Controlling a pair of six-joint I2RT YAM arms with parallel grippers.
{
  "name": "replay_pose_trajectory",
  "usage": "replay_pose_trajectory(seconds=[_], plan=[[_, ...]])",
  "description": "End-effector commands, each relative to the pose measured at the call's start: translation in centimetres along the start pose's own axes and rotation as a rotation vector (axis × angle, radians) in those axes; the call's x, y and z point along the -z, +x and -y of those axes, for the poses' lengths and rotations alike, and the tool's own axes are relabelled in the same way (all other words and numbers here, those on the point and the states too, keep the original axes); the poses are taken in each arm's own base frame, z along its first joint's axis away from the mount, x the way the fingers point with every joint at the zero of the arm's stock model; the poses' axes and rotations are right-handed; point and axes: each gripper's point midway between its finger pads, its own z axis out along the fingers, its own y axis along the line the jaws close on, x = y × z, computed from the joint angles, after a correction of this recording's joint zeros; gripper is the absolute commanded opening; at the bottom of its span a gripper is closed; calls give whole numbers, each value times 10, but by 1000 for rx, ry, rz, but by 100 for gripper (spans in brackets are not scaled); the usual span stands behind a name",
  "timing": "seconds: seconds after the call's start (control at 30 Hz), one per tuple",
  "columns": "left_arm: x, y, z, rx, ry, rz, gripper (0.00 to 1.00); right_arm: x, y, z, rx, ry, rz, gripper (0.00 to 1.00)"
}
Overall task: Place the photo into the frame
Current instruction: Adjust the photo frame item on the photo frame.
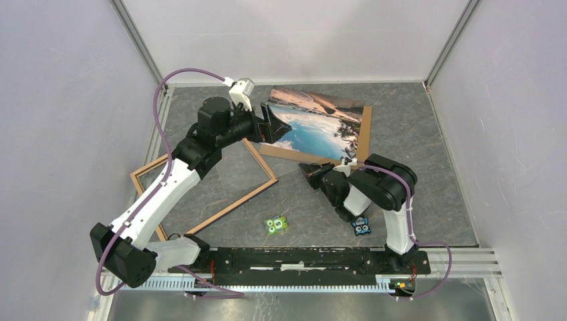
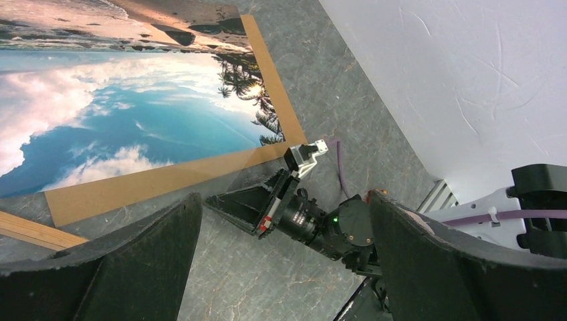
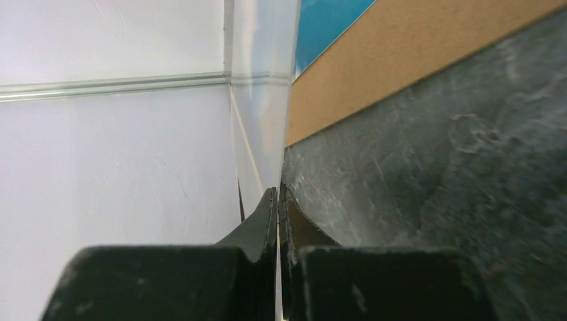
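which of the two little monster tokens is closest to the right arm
The blue token, right beside the right arm; the green token lies apart, farther left, nearer the frame.

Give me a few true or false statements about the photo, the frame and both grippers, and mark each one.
1. The photo lies inside the frame. False: it lies on a brown board, and the frame sits empty to its left.
2. The left gripper is open. True.
3. The right gripper is wide open. False: it is shut on a thin glossy sheet.
4. The frame lies flat on the table. True.
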Motion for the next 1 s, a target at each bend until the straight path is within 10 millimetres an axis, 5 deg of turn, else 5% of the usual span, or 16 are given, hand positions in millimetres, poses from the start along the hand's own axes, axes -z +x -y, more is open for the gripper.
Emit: replay_pose_trajectory(seconds=[0.0,0.43,0.6,0.87,0.9,0.97], plan=[[1,-8,13,31,52,30,99,16,-7,-25,45,-87,5,0],[1,-7,11,25,45,36,99,39,32,-11,310,-58,-141,4],[0,-7,11,25,48,32,99,37,55,2,471,-23,-254,5],[-1,-5,10,26,48,28,99,32,87,-5,663,-104,-406,0],[-2,-6,10,26,47,28,99,32,92,-5,671,-111,-429,3],[-2,-5,10,27,47,25,99,34,99,-4,695,-124,-475,24]])
